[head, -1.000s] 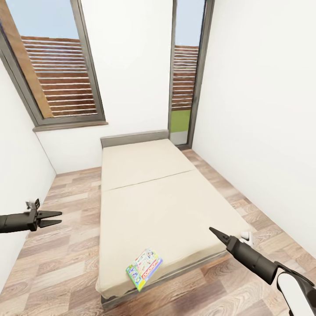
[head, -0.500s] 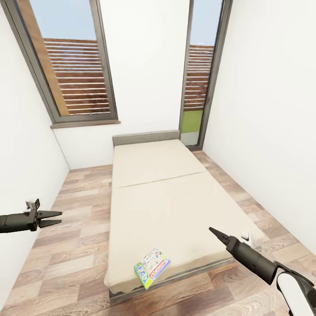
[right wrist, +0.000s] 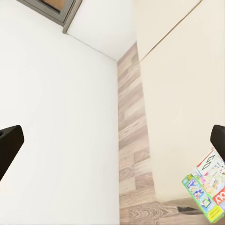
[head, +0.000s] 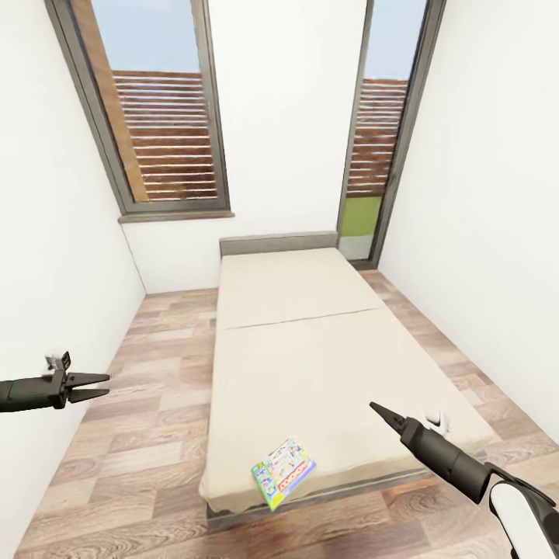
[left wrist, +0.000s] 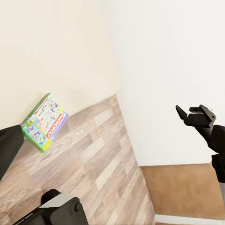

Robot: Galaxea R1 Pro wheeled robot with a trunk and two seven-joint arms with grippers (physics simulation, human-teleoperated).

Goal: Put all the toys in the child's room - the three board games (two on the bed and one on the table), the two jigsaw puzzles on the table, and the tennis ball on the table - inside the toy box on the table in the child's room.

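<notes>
A green-edged board game (head: pixel 283 472) lies at the bed's (head: pixel 326 365) near edge, around 6 o'clock. The left gripper (head: pixel 99 385) at 9 o'clock and right gripper (head: pixel 374 407) at 4 o'clock hover with fingers parted, holding nothing.

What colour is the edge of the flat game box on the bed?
Green, on the flat printed cardboard game box with its white-and-red face; clearest in the left wrist view.

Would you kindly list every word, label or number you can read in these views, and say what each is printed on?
Game box at the bed's near edge: a red band of white lettering reading 'MONOPOLY', and small coloured print too blurred to read.
Nothing else in view carries readable text.
</notes>
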